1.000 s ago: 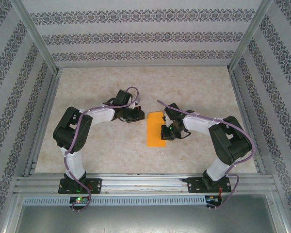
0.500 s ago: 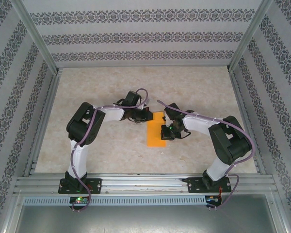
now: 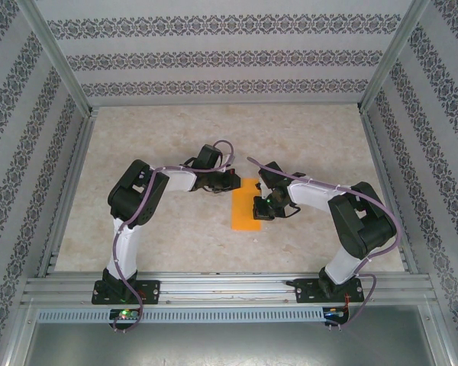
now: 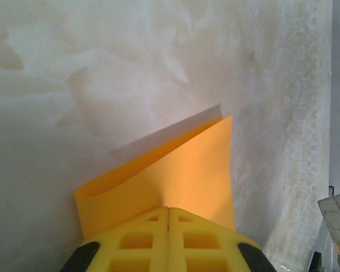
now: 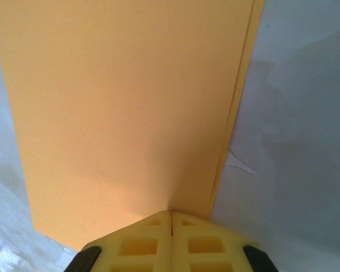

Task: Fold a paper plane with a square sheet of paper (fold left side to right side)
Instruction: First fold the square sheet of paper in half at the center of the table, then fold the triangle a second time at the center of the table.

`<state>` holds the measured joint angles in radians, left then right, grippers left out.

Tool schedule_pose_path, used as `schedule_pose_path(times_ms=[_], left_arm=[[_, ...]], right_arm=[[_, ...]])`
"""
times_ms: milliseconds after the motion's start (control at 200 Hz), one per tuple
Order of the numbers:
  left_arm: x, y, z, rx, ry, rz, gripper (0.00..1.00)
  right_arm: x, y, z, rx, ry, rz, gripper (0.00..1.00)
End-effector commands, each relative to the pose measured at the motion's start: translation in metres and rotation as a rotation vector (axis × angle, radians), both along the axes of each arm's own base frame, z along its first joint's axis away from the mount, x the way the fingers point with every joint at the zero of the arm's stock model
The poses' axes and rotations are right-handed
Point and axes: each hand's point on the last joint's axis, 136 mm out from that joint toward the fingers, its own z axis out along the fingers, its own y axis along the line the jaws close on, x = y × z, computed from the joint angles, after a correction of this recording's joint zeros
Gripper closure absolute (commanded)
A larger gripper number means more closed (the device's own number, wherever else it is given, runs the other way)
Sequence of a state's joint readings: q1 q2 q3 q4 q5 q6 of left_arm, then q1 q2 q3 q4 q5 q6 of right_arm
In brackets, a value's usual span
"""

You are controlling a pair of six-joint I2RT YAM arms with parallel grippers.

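The square sheet of paper (image 3: 246,204) lies on the table (image 3: 160,137) between the two arms. It is already doubled into a narrow upright strip, so the left-to-right fold looks laid over. In the right wrist view two orange edges (image 5: 238,113) run just beside each other, not quite flush, with the top layer flat.

What has changed over the last second is the left arm. It has swung in from the left, and the left hand (image 3: 233,183) now sits at the strip's far left corner, where before it stood apart from the paper. Its yellow fingers (image 4: 147,241) are pressed together with no gap, tips down at the paper's edge. The paper ahead of them bows slightly off the table and casts a shadow. Whether a layer is pinched or only pressed I cannot tell.

The right hand (image 3: 258,209) has stayed at the strip's right edge, nearer the near end, its fingers (image 5: 192,243) also closed tight on top of the paper.

With both ends pinned, the step in hand is probably pressing the crease flat along the fold
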<state>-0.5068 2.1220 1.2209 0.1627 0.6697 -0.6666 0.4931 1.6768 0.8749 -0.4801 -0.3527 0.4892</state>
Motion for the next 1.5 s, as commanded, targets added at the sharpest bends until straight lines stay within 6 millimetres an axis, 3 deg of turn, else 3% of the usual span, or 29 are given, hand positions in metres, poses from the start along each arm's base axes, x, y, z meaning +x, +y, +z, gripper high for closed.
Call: schedule_pose_path(times_ms=[0,415,555,654,814,919,1014,1204,1499], left_arm=[[0.009,0.027,-0.026,0.084,0.014,0.079,1.00],[0.059,0.061,-0.024,0.162,-0.035,0.153,1.00],[0.066,0.062,-0.025,0.158,-0.033,0.152,1.00],[0.066,0.060,-0.013,0.138,-0.054,0.145,1.00],[0.051,0.064,0.027,0.114,-0.112,0.140,1.00],[0.028,0.061,0.049,0.079,-0.111,0.120,1.00],[0.004,0.049,0.057,0.038,-0.080,0.088,1.00],[-0.031,0.020,0.048,0.002,0.008,0.012,1.00],[-0.034,0.000,0.021,0.032,0.068,-0.005,1.00]], right_arm=[[-0.028,-0.048,-0.036,-0.233,0.107,-0.011,1.00],[-0.030,-0.047,-0.036,-0.229,0.117,-0.013,1.00],[-0.029,-0.045,-0.035,-0.218,0.114,-0.019,1.00],[-0.028,-0.040,-0.032,-0.197,0.110,-0.028,1.00],[-0.023,-0.029,-0.027,-0.133,0.089,-0.054,1.00],[-0.020,-0.024,-0.026,-0.103,0.081,-0.065,1.00],[-0.019,-0.024,-0.026,-0.103,0.077,-0.071,1.00],[-0.019,-0.025,-0.029,-0.112,0.080,-0.072,1.00],[-0.019,-0.024,-0.030,-0.111,0.081,-0.072,1.00]])
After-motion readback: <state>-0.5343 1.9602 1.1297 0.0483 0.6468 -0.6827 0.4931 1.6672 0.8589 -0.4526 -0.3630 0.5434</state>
